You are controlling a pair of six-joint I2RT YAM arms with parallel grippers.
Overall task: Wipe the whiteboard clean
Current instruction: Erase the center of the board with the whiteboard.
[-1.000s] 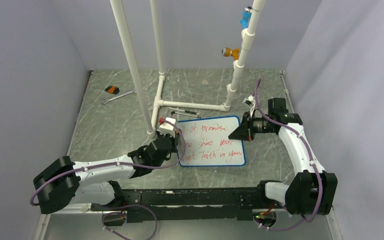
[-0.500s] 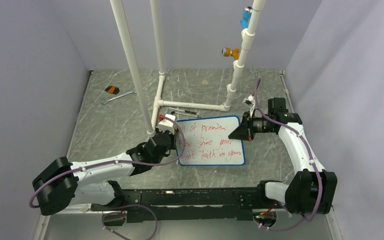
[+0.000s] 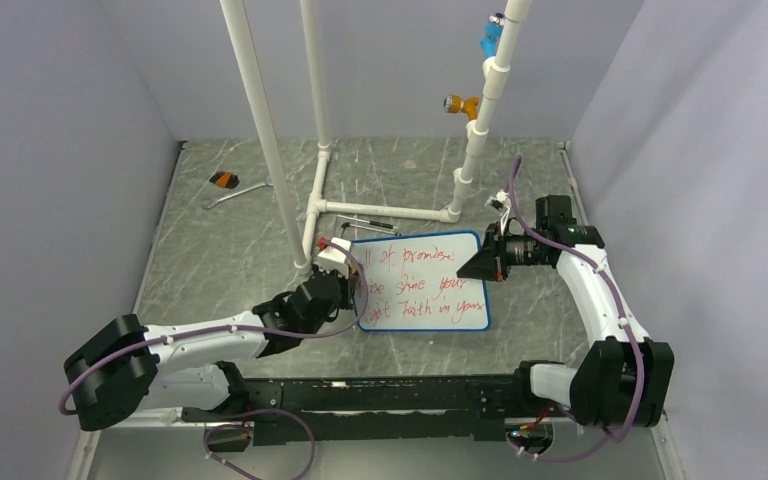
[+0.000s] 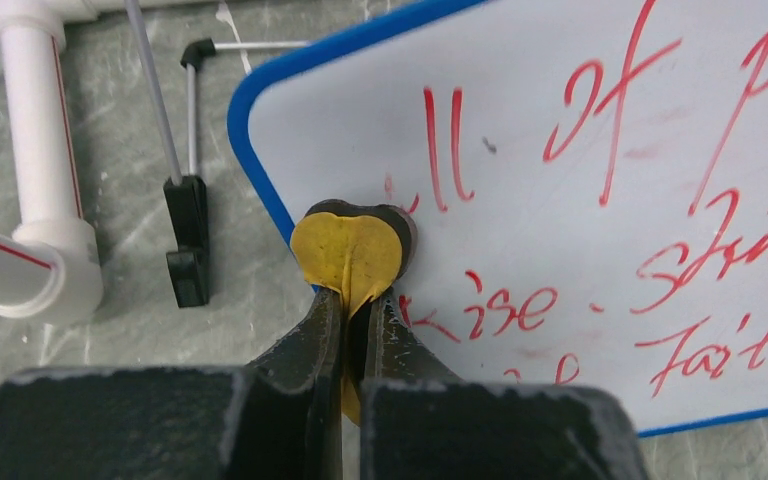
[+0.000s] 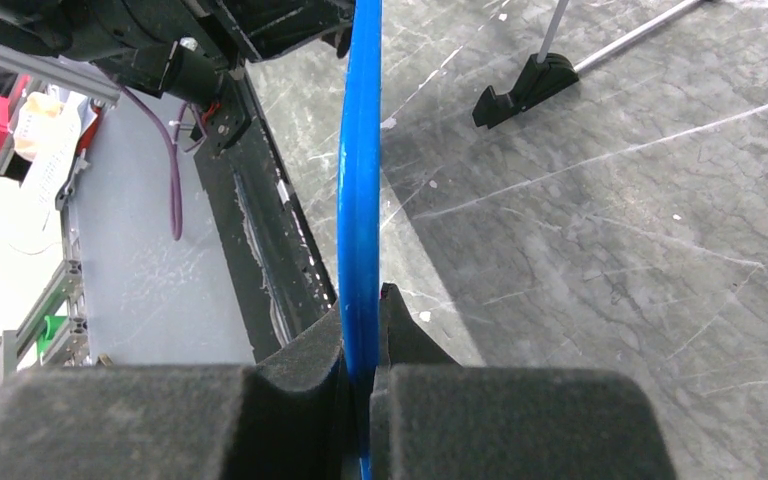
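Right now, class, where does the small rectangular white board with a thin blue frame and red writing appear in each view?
Top external: whiteboard at picture centre, writing up.
Left wrist: whiteboard fills the right and top, behind a yellow pad.
Right wrist: whiteboard edge-on, a vertical blue strip at centre.
Shared landmark: its blue frame, visible in all three.

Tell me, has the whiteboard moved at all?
No. The whiteboard stays put, its far edge just as close to the white pipe behind it.

One whiteboard [image 3: 425, 282], one yellow pad [image 4: 348, 252]
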